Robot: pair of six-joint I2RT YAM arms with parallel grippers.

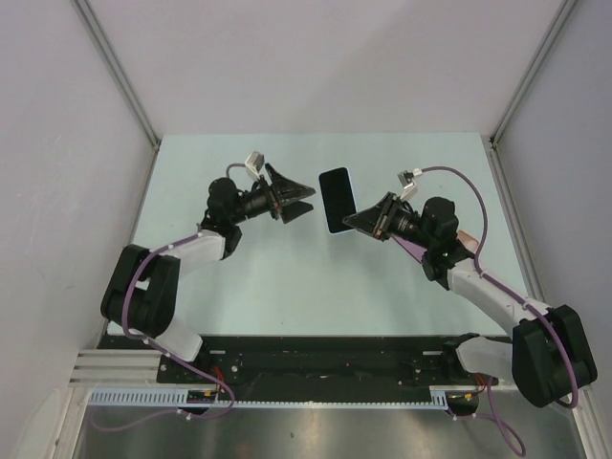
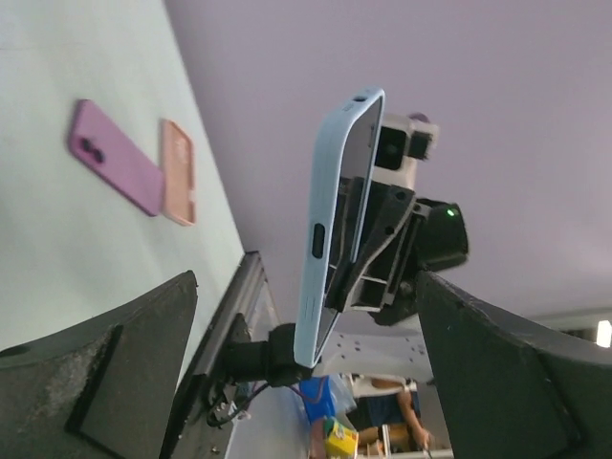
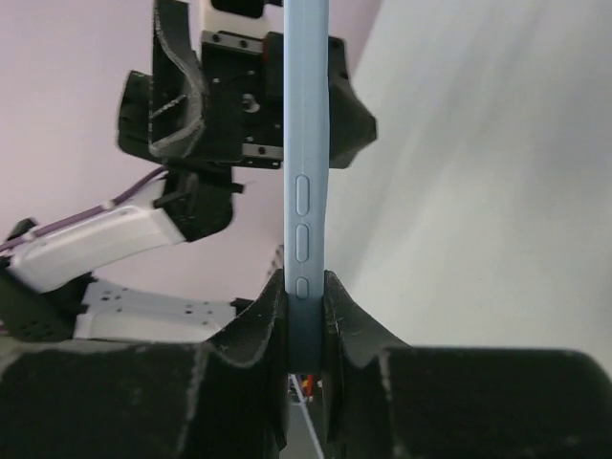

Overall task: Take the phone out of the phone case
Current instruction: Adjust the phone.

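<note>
The phone (image 1: 337,199), black screen up, sits in a light blue case and is held above the table. My right gripper (image 1: 352,222) is shut on its lower right end. In the right wrist view the cased phone (image 3: 306,172) stands edge-on, clamped between both fingers of my right gripper (image 3: 306,298). My left gripper (image 1: 308,199) is open wide just left of the phone. In the left wrist view the phone (image 2: 330,239) hangs between the spread fingers (image 2: 115,382), and I see no contact with them.
A purple phone (image 2: 115,158) and a peach case (image 2: 179,170) lie flat on the pale green table (image 1: 287,277). They lie under my right arm, and the purple phone (image 1: 417,247) shows in the top view. Grey walls enclose the table on three sides.
</note>
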